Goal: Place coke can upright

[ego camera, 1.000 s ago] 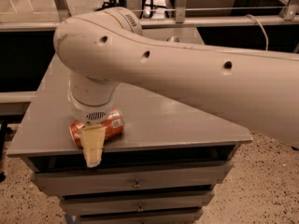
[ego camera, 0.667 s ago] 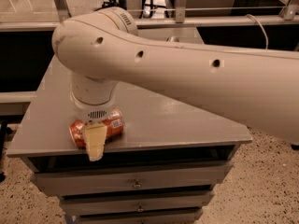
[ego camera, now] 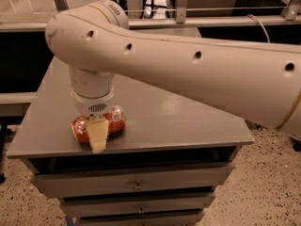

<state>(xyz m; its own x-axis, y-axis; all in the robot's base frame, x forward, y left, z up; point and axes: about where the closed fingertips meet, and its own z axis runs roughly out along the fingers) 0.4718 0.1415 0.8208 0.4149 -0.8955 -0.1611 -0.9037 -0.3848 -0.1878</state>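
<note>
1. One camera, close and high, looks steeply down over the thick white robot arm onto the flat grey cabinet top.
2. The arm enters from 3 o'clock; the gripper hangs at 8 o'clock.

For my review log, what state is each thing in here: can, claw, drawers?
coke can: lying on its side near the front left of the cabinet top, not upright.
claw: lowered onto the can, pointing down.
drawers: all shut.
</note>
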